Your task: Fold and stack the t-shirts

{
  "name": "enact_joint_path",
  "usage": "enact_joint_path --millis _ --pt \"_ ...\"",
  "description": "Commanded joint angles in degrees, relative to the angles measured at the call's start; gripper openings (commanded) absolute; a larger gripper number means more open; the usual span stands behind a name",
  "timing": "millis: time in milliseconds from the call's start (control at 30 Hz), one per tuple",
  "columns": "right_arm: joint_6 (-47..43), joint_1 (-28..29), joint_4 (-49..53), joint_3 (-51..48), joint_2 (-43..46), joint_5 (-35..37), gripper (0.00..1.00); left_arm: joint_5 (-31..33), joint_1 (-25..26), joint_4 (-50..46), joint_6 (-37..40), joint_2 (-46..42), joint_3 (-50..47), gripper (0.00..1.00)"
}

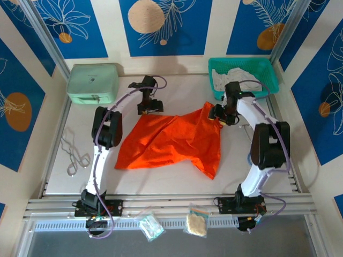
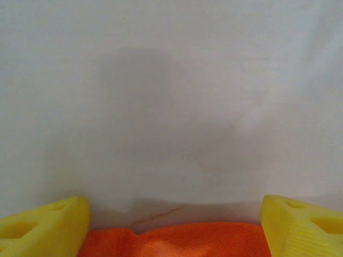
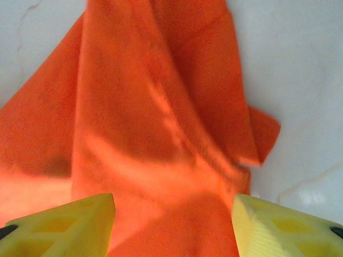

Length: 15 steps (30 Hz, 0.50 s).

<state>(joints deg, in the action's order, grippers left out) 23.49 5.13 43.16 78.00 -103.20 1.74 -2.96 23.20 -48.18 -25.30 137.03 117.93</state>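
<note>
Presently on the table (image 1: 171,182):

- Orange tee (image 1: 171,140): spread crumpled at mid-table, between my two grippers.
- Basket (image 1: 241,60): far right corner, with a white tee (image 1: 236,77) bunched inside.
- Case (image 1: 92,83): far left corner, well apart from the orange tee.
- Left gripper (image 2: 174,211): at the orange tee's far left edge. Jaws wide, hem lying low between the fingers, nothing clamped.
- Right gripper (image 3: 172,206): over the orange tee's far right corner. Jaws apart, cloth beneath and between them, not pinched.
</note>
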Motion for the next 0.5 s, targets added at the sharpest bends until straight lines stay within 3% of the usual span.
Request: enact_joint_path --millis 0,200,300,400,467 --pt "-1.2 -0.4 -2.7 4.8 -4.8 -0.2 0.59 0.4 1.5 -1.8 1.1 2.7 0.9 0.78" --pt "-0.3 0.6 -2.1 12.3 -14.2 -1.3 0.55 -1.2 3.7 -0.2 1.2 1.9 -3.8 0.53" --pt "0.2 1.6 -1.6 13.9 -16.9 -0.9 0.49 -1.4 4.2 1.8 0.5 -0.2 -7.8 0.29" --pt "0.8 2.2 -1.4 14.4 -17.8 -1.1 0.29 0.2 4.2 3.3 -0.1 -3.4 -11.4 0.05" --pt "1.1 2.5 -1.2 14.3 -17.0 -1.0 0.08 3.2 4.1 3.1 -0.1 -6.1 -12.8 0.0"
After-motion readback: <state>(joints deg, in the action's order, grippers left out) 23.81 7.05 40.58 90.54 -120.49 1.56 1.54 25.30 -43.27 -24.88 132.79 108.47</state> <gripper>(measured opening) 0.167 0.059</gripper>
